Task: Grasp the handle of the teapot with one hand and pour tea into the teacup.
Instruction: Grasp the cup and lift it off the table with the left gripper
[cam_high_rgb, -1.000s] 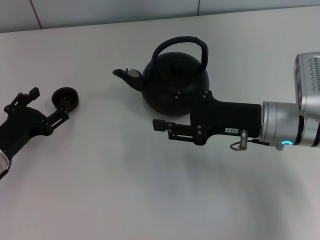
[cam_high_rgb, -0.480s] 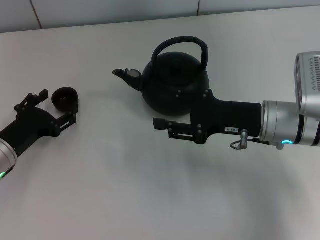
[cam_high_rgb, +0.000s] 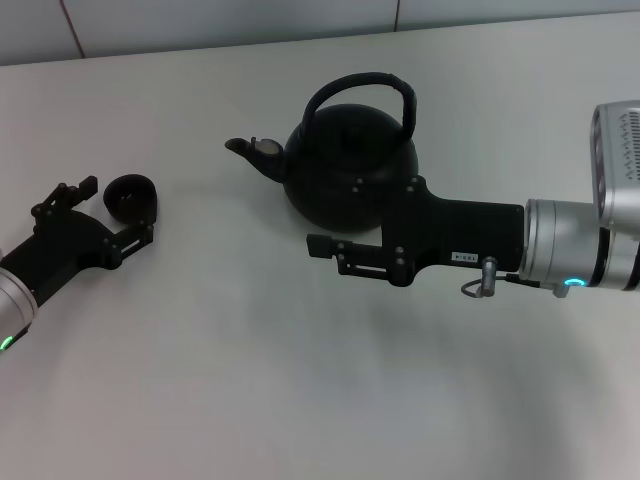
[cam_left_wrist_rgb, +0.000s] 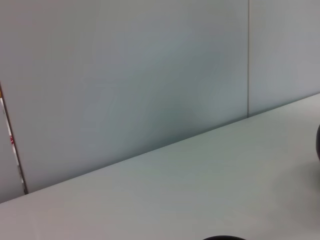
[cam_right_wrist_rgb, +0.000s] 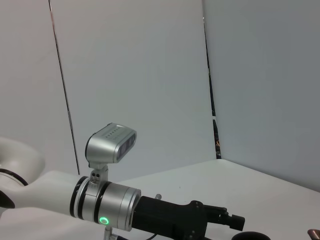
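Observation:
The matte-black teapot (cam_high_rgb: 345, 150) stands mid-table, spout to the left, with its arched handle (cam_high_rgb: 362, 84) upright over the top. My right gripper (cam_high_rgb: 330, 218) is open, level with the pot's body on its near side and well below the handle, holding nothing. The small black teacup (cam_high_rgb: 136, 194) sits at the left. My left gripper (cam_high_rgb: 118, 210) is open with its fingertips either side of the cup's near edge; I cannot tell if they touch it. The cup's rim (cam_left_wrist_rgb: 223, 238) shows in the left wrist view. The right wrist view shows the left gripper (cam_right_wrist_rgb: 227, 220) by the cup (cam_right_wrist_rgb: 252, 236).
The white table (cam_high_rgb: 250, 380) is bare in front of both arms. A pale panelled wall (cam_high_rgb: 200, 20) runs along the table's far edge. The right arm's silver wrist (cam_high_rgb: 580, 250) reaches in from the right edge.
My left gripper has moved right and forward, closing in on the teacup. The right arm, teapot and cup have not moved.

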